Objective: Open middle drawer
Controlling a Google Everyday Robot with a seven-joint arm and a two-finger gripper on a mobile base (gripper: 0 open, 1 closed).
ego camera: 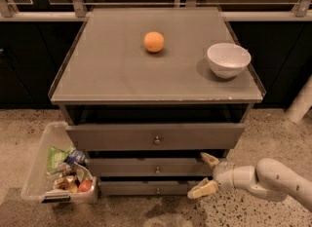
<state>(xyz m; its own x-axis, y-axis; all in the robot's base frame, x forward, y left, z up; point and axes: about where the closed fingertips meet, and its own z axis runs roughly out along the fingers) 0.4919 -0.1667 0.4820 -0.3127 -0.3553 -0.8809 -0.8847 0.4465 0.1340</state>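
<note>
Now the gripper [206,175] hangs low at the right end of the middle drawer [122,167], fingers spread wide, holding nothing. That drawer sits second of three, just under the taller top drawer [112,136]. Its flat front looks rigid and should slide lightly. One real hold is the small round knob [157,170], smooth metal and likely slippery, so pinch it squarely.
</note>
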